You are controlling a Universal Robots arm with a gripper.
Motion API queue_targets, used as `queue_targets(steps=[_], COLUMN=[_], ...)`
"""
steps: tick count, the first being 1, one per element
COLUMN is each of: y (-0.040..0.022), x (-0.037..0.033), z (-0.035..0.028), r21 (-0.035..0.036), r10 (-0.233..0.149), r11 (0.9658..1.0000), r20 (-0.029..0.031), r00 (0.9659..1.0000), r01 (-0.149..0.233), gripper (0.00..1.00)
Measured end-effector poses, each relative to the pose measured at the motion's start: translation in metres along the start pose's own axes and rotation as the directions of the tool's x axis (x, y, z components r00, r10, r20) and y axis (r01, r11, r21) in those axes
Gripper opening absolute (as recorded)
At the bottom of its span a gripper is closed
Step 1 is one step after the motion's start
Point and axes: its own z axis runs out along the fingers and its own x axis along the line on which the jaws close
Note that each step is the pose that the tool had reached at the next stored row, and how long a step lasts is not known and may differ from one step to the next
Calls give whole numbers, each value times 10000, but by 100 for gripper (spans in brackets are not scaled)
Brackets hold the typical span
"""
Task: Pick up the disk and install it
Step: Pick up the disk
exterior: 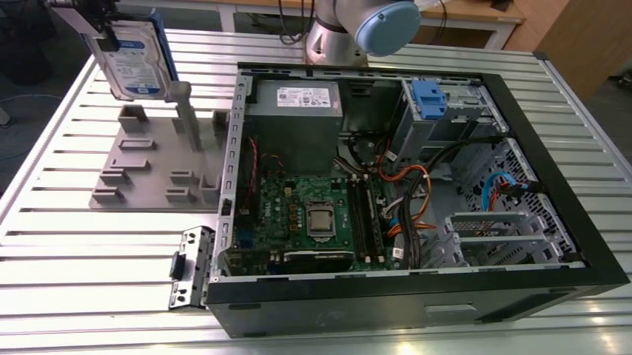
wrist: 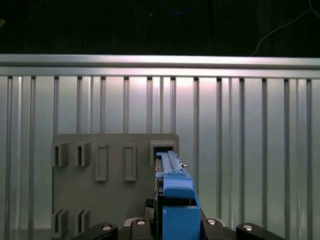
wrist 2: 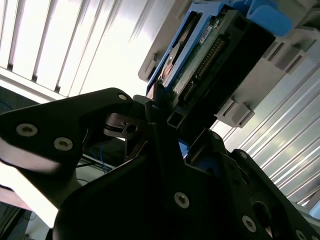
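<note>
The disk is a silver hard drive with a white-and-blue label and a blue frame. It hangs upright above the grey holder plate at the exterior view's far left. My gripper is shut on its top end. In the second wrist view, black fingers clamp the disk by its blue-framed edge. In the first wrist view the disk appears edge-on, held over a slot of the holder plate.
An open computer case lies on the slatted metal table to the exterior view's right of the plate. Inside are a grey power supply, a blue-clipped drive cage, a motherboard and cables. A small bracket lies by the case corner.
</note>
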Motion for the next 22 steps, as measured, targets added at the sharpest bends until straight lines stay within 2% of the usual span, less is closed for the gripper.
queue_targets(steps=[22], y=[0], x=[-6], z=[-196], r21=[0], r10=[0], r11=[10000], r20=[0], r00=[10000], r01=[0], gripper=[36])
